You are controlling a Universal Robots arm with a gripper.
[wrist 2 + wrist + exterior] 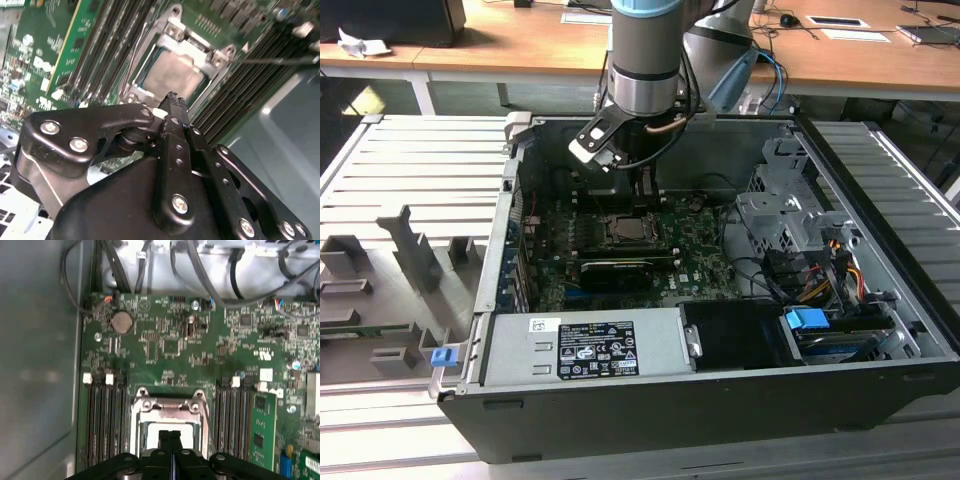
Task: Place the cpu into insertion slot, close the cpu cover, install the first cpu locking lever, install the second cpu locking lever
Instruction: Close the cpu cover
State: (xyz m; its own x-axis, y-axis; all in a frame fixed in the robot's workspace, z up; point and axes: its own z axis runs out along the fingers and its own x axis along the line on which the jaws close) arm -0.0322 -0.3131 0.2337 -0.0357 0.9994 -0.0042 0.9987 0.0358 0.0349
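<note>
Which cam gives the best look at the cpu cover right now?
Second wrist view: the cpu cover lies down over the cpu, whose face shows through the cut-out, almost unblocked. In the first wrist view the shut gripper hides part of it. The exterior view shows it small, near the end of the arm.

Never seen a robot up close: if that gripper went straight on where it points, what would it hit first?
Probably the cpu framed by its cpu cover; the gripper points right at it, though depth is unclear.
</note>
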